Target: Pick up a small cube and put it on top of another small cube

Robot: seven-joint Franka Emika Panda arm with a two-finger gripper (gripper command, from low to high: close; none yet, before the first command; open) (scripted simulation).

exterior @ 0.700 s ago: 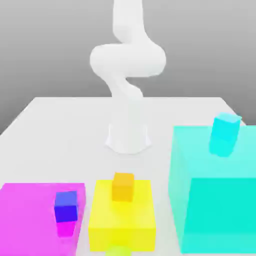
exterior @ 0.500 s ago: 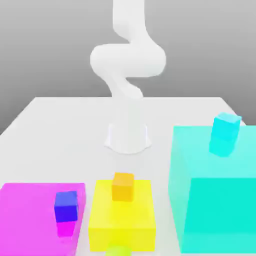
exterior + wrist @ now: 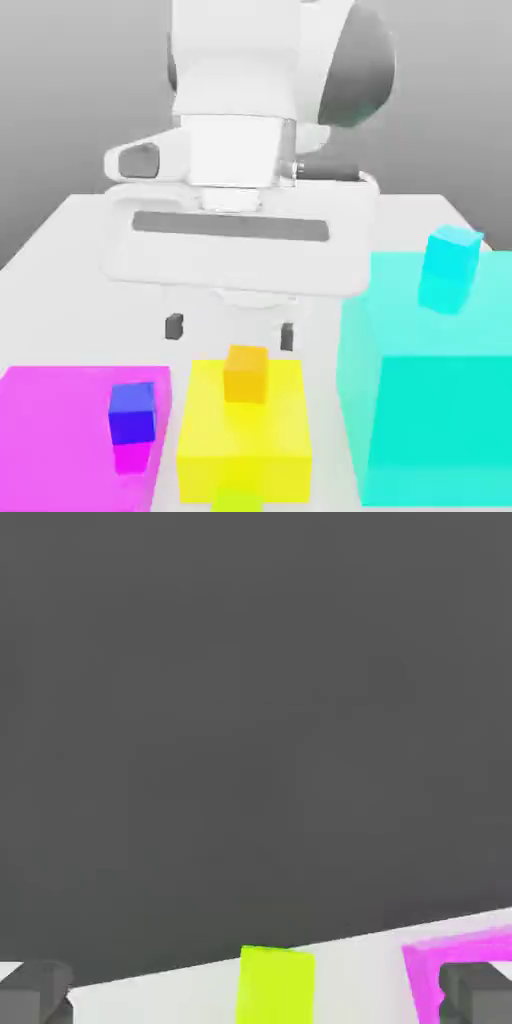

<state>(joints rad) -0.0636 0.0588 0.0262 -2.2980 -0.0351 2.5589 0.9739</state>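
In the exterior view a white table stands before a plain grey backdrop. The tool hangs above the table with its two dark fingertips spread wide, holding nothing. Just in front of it an orange cube sits on a yellow block. At the exterior view's left a blue cube rests on a magenta block; at its right a cyan cube lies on a tall cyan block. In the hand view, dark grey floor lies beyond the table edge, with a lime cube and magenta block corner.
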